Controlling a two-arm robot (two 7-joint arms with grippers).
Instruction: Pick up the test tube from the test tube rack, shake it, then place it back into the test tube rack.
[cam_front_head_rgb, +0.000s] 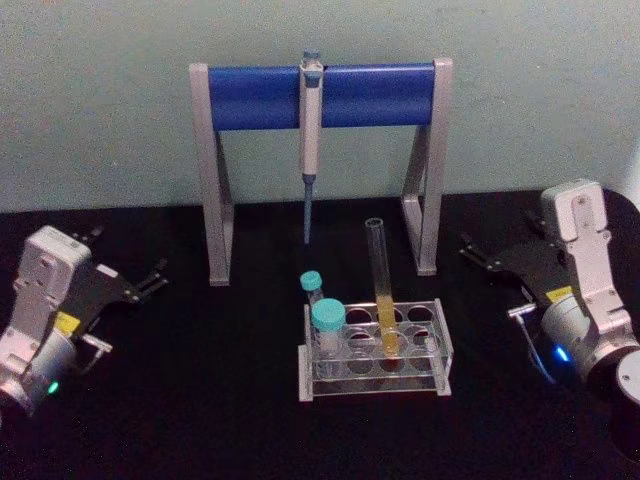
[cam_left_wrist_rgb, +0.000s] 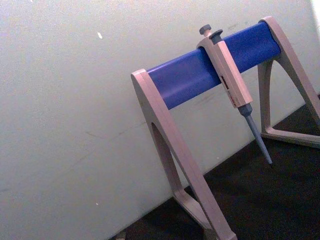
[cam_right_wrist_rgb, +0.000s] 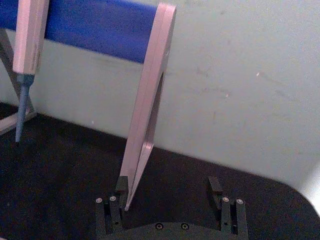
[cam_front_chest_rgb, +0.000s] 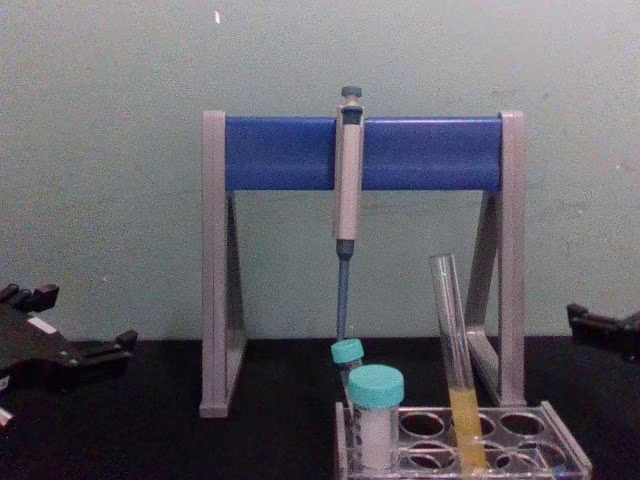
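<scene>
From the head view, the test tube (cam_front_head_rgb: 381, 290) stands upright in the test tube rack (cam_front_head_rgb: 374, 350) at table centre, well apart from both pincers. The left gripper (cam_front_head_rgb: 158, 277) rests far out on the left with its fingers spread, and the right gripper (cam_front_head_rgb: 470, 250) sits far out on the right, fingers spread too, pointing inward toward the pipette stand (cam_front_head_rgb: 320, 150). Yellow-orange liquid fills the tube's lower part. Two teal-capped tubes (cam_front_head_rgb: 326, 322) occupy the rack's left end (one taller, behind the other). A pipette (cam_front_head_rgb: 310, 140) hangs from the stand's blue bar, behind the rack.

Over to the left wrist view: the pipette stand (cam_left_wrist_rgb: 200, 95) tilts across the picture against the pale wall, the pipette (cam_left_wrist_rgb: 232, 85) hooked on its bar, tip hanging free above the black table (cam_left_wrist_rgb: 260, 200).

Right wrist view now: the right gripper (cam_right_wrist_rgb: 170, 192) is holding nothing, its two dark fingers (cam_right_wrist_rgb: 216, 186) set wide, with the stand's grey leg (cam_right_wrist_rgb: 147, 115) coming down just above the left-hand finger. The pipette's tip (cam_right_wrist_rgb: 21, 110) hangs at the side.

Chest view: the test tube (cam_front_chest_rgb: 457, 370) leans slightly in the rack (cam_front_chest_rgb: 470, 440), liquid low in it. The capped tubes (cam_front_chest_rgb: 375, 410) stand just beside it. Left gripper (cam_front_chest_rgb: 90, 355) low at the left edge, right gripper (cam_front_chest_rgb: 590, 320) at the right edge, both clear of the rack.
</scene>
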